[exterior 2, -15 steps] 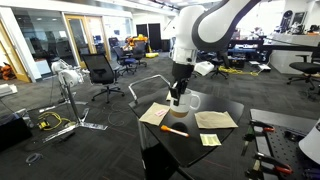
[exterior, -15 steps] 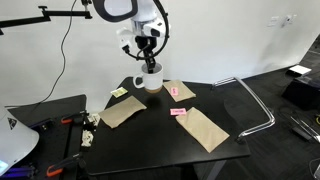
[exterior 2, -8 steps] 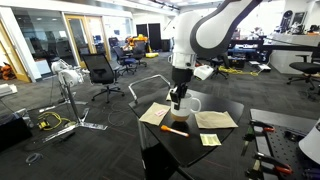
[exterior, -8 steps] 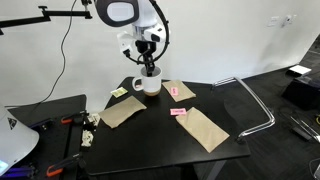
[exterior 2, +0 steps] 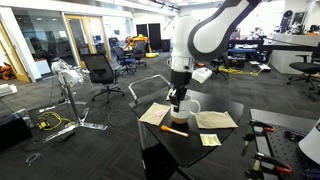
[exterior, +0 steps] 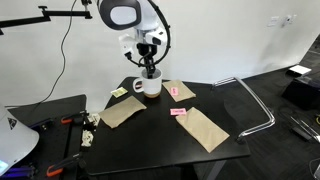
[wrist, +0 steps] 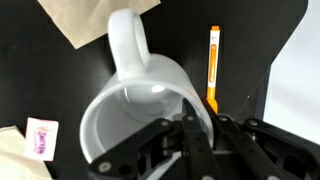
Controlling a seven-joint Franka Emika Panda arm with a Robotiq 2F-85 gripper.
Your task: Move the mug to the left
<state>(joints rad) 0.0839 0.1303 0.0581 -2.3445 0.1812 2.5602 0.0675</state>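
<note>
The white mug [exterior: 149, 87] stands on the black table [exterior: 150, 145], its handle pointing left in that exterior view. It also shows in the other exterior view [exterior 2: 188, 104] and fills the wrist view [wrist: 135, 100], handle toward the top. My gripper [exterior: 149, 72] comes down from above and is shut on the mug's rim, one finger inside and one outside [wrist: 195, 125]. The gripper also shows in an exterior view [exterior 2: 177, 95]. The brown band at the mug's base shows in both exterior views.
Brown paper packets lie around the mug [exterior: 124, 111] [exterior: 207, 128] [exterior: 180, 91]. An orange pen [wrist: 213, 65] lies beside the mug, seen also in an exterior view [exterior 2: 174, 129]. Small pink and yellow packets [exterior: 119, 93] lie on the table. A tool table stands nearby [exterior: 40, 130].
My gripper and the mug have come down a little in an exterior view. The packets have not moved.
</note>
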